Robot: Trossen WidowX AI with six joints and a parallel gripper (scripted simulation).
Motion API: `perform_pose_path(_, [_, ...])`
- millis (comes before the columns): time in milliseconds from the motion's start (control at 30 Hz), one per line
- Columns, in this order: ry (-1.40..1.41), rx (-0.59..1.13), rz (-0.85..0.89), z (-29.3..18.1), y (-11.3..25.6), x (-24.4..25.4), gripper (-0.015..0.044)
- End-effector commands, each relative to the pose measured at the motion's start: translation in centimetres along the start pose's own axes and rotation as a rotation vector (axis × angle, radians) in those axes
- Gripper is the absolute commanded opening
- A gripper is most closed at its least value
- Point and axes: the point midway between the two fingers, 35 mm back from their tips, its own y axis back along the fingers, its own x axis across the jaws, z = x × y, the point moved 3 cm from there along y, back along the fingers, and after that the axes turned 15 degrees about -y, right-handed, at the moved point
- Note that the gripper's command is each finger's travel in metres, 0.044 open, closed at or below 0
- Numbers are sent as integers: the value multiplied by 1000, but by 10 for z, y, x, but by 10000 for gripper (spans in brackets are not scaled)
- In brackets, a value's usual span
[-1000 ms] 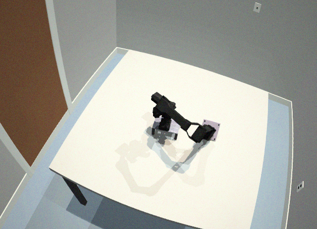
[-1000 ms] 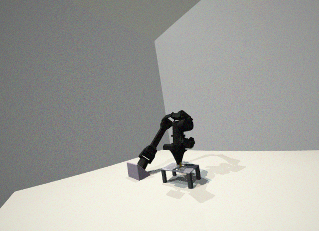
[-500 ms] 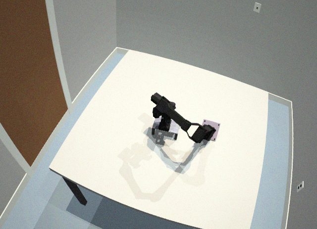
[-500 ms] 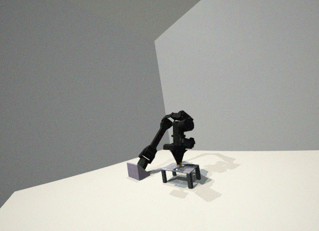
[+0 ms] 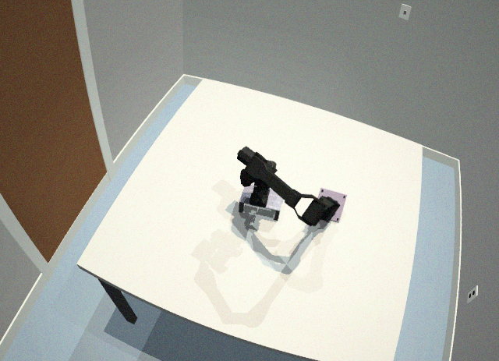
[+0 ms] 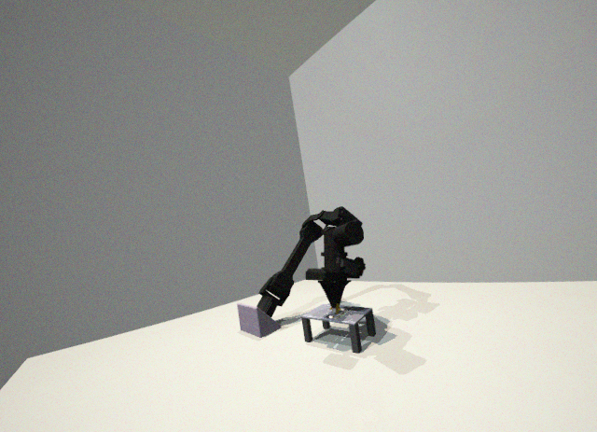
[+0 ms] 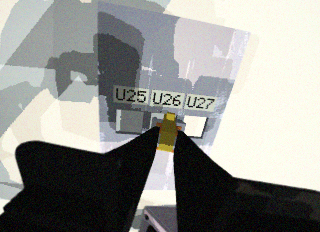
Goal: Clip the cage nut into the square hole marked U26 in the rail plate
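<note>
Where U26 is marked, the gripper point(image 6: 333, 306) point(image 7: 167, 133), nearly closed, grips the yellow cage nut point(image 6: 338, 308) point(image 7: 168, 133).

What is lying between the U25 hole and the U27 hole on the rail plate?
The U26 hole, partly covered by the yellow cage nut in the gripper; the wrist view shows it.

The 1 black arm point(image 5: 281, 185) point(image 6: 295, 257) arches over; its gripper point(image 6: 333, 306) point(image 7: 167, 133) points down, fingers nearly together, apparently gripping something.
</note>
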Motion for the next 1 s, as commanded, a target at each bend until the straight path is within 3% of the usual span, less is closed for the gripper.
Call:
perform_pose_path(0, [-1,-4,-14,-1,0,0,37])
perform_pose_path(967, [-2,-9,-35,-1,0,2,37])
